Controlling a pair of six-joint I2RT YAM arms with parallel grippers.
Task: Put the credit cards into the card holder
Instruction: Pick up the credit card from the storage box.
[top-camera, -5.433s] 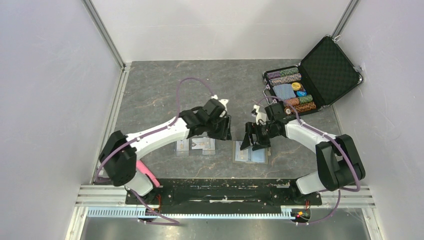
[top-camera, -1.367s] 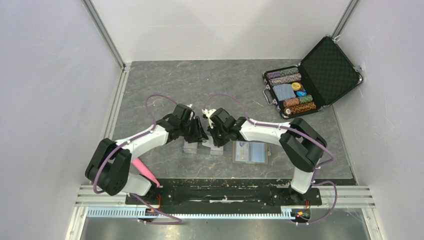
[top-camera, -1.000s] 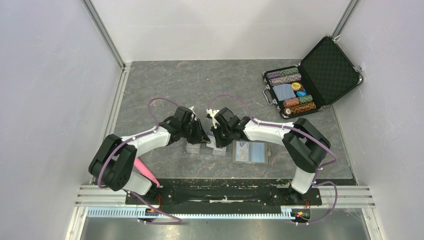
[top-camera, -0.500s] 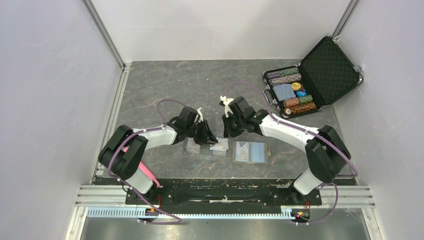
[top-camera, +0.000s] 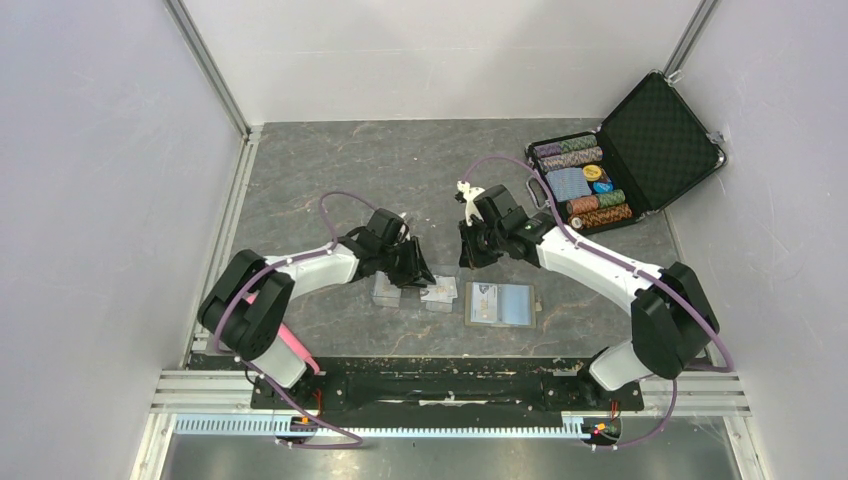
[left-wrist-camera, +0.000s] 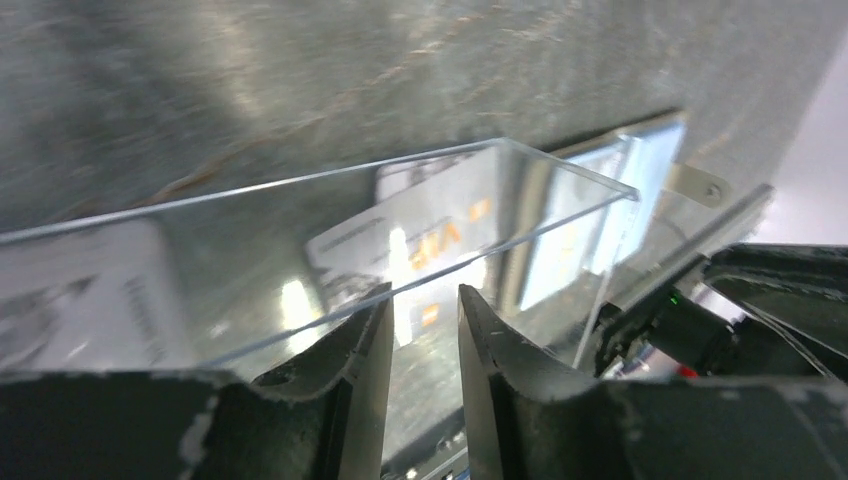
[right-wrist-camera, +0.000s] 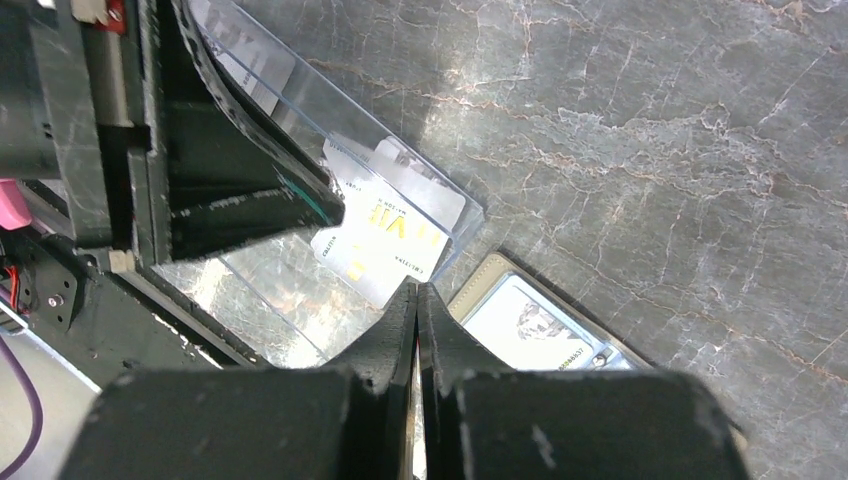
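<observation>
Whitish credit card (right-wrist-camera: 385, 235) lies beside open card holder (right-wrist-camera: 540, 325).

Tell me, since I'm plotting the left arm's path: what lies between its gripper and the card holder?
Top view: a clear plastic case, a credit card showing in it, lies between the left gripper and the card holder.

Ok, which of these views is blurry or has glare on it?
Left wrist: soft focus throughout, with bright glare streaks on the clear case, so the credit card seen through it looks hazy. Right wrist: sharp, with glare patches on the table. Top: evenly lit, crisp.
</observation>
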